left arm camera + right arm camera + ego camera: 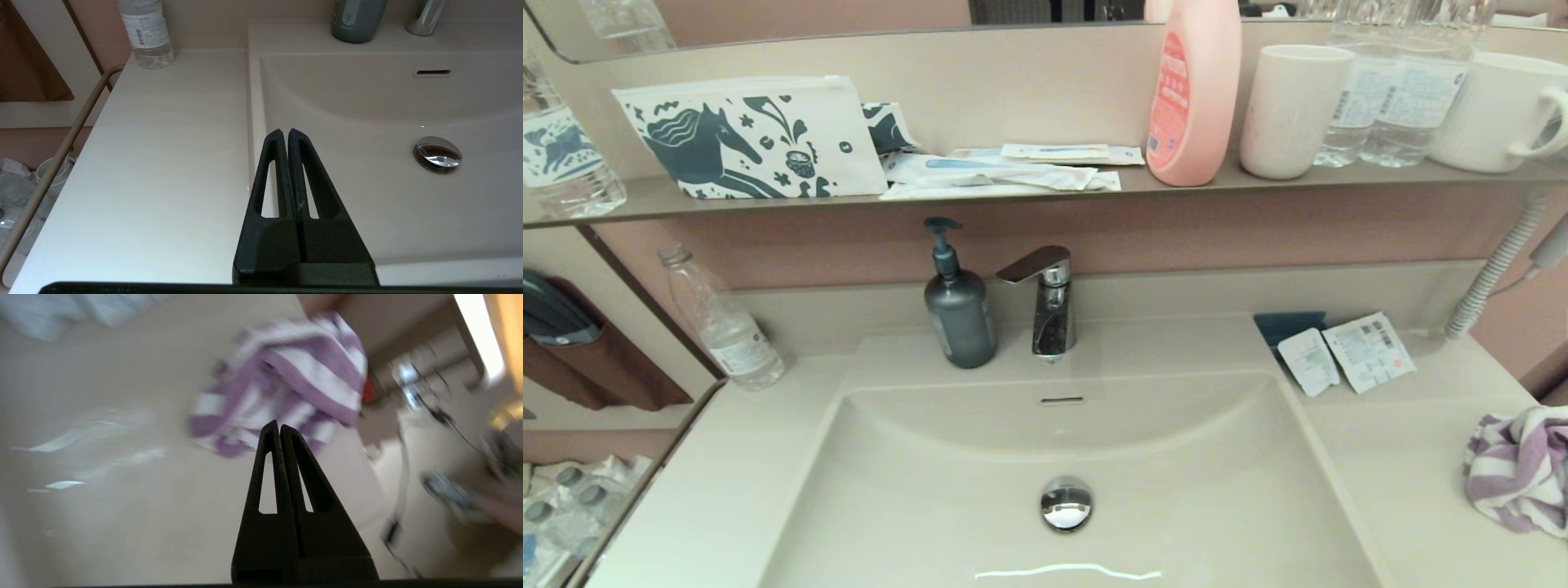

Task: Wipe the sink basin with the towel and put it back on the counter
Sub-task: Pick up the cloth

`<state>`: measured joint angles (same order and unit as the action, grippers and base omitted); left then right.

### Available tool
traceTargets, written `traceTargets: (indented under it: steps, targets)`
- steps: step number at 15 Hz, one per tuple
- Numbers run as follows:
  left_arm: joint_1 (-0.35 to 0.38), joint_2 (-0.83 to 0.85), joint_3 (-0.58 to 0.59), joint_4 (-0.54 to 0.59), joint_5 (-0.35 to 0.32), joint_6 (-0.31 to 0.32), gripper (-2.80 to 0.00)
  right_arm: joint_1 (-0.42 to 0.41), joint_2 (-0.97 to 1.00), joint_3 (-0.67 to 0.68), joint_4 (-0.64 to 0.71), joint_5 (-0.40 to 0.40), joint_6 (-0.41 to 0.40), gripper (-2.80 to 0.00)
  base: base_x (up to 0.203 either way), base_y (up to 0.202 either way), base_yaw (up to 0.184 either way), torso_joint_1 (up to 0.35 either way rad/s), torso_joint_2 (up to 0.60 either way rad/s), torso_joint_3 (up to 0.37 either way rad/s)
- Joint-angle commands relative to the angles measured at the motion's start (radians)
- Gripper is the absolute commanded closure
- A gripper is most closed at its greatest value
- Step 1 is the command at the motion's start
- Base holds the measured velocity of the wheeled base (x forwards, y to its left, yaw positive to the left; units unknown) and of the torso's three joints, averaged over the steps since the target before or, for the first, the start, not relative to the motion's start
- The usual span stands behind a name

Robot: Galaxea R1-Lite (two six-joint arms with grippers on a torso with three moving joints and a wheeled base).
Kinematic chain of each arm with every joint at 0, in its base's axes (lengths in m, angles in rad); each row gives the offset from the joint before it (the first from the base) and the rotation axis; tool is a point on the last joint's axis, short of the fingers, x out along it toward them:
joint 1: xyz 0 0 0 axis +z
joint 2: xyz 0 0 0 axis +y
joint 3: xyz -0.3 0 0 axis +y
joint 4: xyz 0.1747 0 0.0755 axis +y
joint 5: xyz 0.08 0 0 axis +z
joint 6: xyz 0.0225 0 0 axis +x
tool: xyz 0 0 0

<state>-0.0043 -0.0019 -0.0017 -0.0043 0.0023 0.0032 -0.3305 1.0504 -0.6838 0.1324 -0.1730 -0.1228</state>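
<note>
A crumpled purple-and-white striped towel (1519,469) lies on the cream counter (1405,457) at the far right; it also shows as the towel (286,388) in the right wrist view. My right gripper (279,425) hovers just short of it, shut and empty, above bare counter. The sink basin (947,498) fills the middle, with its chrome drain plug (1066,504) and overflow slot (1062,400). My left gripper (284,130) is shut with nothing in it, hanging over the basin's left rim (253,122). Neither arm shows in the head view.
A grey soap dispenser (958,310) and chrome faucet (1049,298) stand behind the basin. A clear bottle (723,322) sits at back left, sachets (1343,355) at back right. A shelf (1045,192) above carries a pouch, pink bottle and cups. A white hose (1494,269) hangs at right.
</note>
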Motion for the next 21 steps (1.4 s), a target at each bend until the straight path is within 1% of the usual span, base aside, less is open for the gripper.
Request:
traceTargets:
  steps: [1, 2, 3, 5, 8, 9, 10, 11, 14, 15, 16, 17, 18, 20, 21]
  targets:
    - [0.000, 0.002, 0.000, 0.000, 0.001, 0.000, 0.00, -0.143, 0.238, -0.052, 0.022, 0.002, -0.061, 0.00, 0.000, 0.000, 0.000, 0.000, 0.00, 0.000]
    - [0.000, 0.002, 0.000, 0.000, 0.001, 0.000, 0.00, -0.217, 0.300, -0.078, 0.059, 0.014, -0.116, 0.00, 0.000, 0.000, 0.000, 0.000, 0.00, 0.000]
    - [0.000, 0.002, 0.000, 0.000, 0.001, 0.000, 0.00, -0.256, 0.351, -0.099, 0.088, 0.026, -0.151, 0.00, 0.000, 0.000, 0.000, 0.000, 0.00, 0.000]
    - [0.000, 0.002, 0.000, 0.000, 0.001, 0.000, 0.00, -0.323, 0.433, -0.134, 0.105, 0.038, -0.196, 0.00, 0.000, 0.000, 0.000, 0.000, 0.00, 0.000]
    - [0.000, 0.002, 0.000, 0.000, 0.001, 0.000, 0.00, -0.427, 0.545, -0.222, 0.106, 0.046, -0.241, 0.00, 0.000, 0.000, 0.000, 0.000, 0.00, 0.000]
    - [0.000, 0.002, 0.000, 0.000, 0.001, 0.000, 0.00, -0.462, 0.569, -0.261, 0.106, 0.068, -0.263, 0.00, 0.000, 0.000, 0.000, 0.000, 0.00, 0.000]
    - [0.000, 0.002, 0.000, 0.000, 0.001, 0.000, 0.00, -0.484, 0.576, -0.282, 0.107, 0.128, -0.284, -2.80, 0.000, 0.000, 0.000, 0.000, 0.00, 0.000]
    - [0.000, 0.002, 0.000, 0.000, 0.001, 0.000, 0.00, -0.501, 0.579, -0.295, 0.111, 0.184, -0.325, -2.80, 0.000, 0.000, 0.000, 0.000, 0.00, 0.000]
    - [0.000, 0.002, 0.000, 0.000, 0.001, 0.000, 0.00, -0.506, 0.610, -0.317, 0.112, 0.222, -0.447, -2.80, 0.000, 0.000, 0.000, 0.000, 0.00, 0.000]
    - [0.000, 0.002, 0.000, 0.000, 0.001, 0.000, 0.00, -0.507, 0.619, -0.335, 0.120, 0.268, -0.502, -2.80, 0.000, 0.000, 0.000, 0.000, 0.00, 0.000]
    - [0.000, 0.002, 0.000, 0.000, 0.001, 0.000, 0.00, -0.514, 0.623, -0.350, 0.140, 0.295, -0.560, -2.80, 0.000, 0.000, 0.000, 0.000, 0.00, 0.000]
    - [0.000, 0.002, 0.000, 0.000, 0.001, 0.000, 0.00, -0.519, 0.629, -0.376, 0.166, 0.305, -0.601, -2.80, 0.000, 0.000, 0.000, 0.000, 0.00, 0.000]
    - [0.000, 0.002, 0.000, 0.000, 0.001, 0.000, 0.00, -0.519, 0.638, -0.399, 0.192, 0.321, -0.631, -2.80, 0.000, 0.000, 0.000, 0.000, 0.00, 0.000]
    - [0.000, 0.002, 0.000, 0.000, 0.001, 0.000, 0.00, -0.506, 0.646, -0.417, 0.248, 0.377, -0.652, -2.80, 0.000, 0.000, 0.000, 0.000, 0.00, 0.000]
    - [0.000, 0.002, 0.000, 0.000, 0.001, 0.000, 0.00, -0.487, 0.647, -0.418, 0.291, 0.382, -0.675, -2.80, 0.000, 0.000, 0.000, 0.000, 0.00, 0.000]
